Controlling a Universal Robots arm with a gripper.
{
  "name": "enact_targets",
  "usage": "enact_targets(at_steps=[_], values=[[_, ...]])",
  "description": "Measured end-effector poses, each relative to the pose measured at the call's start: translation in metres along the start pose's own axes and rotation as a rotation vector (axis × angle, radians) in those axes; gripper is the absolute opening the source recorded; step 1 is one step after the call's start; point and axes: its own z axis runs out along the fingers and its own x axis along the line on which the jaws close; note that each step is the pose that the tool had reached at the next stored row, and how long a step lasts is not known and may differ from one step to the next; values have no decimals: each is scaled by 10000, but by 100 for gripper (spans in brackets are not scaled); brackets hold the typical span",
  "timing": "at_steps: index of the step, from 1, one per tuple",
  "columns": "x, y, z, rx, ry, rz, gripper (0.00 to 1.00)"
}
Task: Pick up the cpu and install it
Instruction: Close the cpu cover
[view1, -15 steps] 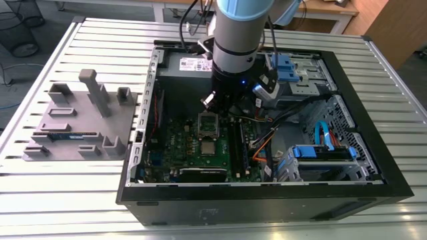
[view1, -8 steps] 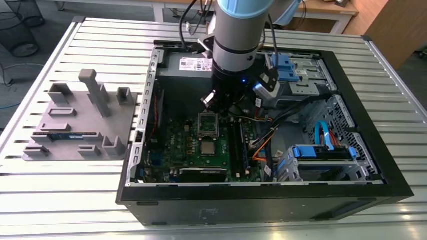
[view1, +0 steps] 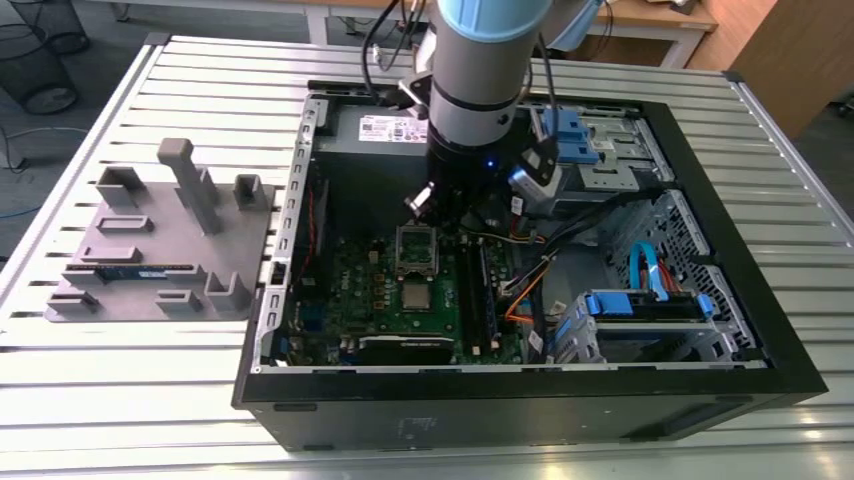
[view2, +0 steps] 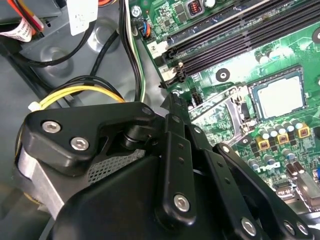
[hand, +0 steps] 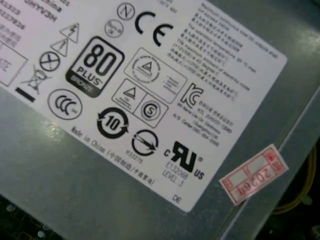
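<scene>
one arm reaches down into the open computer case (view1: 507, 400) in the exterior view. its gripper (view1: 438, 203) is low above the motherboard (view1: 360, 290), near the raised metal socket frame (view1: 416, 250). the cpu (view1: 418, 294) lies flat on the board just beside that frame, apart from the gripper. on the exterior view's left, a grey fixture plate (view1: 227, 225) carries a memory stick (view1: 134, 270).

in the second wrist view the gripper (view2: 172, 120) hangs beside the memory slots (view2: 240, 35). the cpu (view2: 277, 95) sits square in its socket, with the frame (view2: 220, 112) swung open next to it. the gripper is closed.

in the first wrist view a power supply label (hand: 145, 95) lies on grey casing.

judging by this, picking and placing look done, but with the frame open the install seems unfinished.
</scene>
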Motion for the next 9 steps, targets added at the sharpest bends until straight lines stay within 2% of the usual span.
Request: enact_targets(at_steps=[9], values=[[6, 3, 60, 0, 2, -4, 11]])
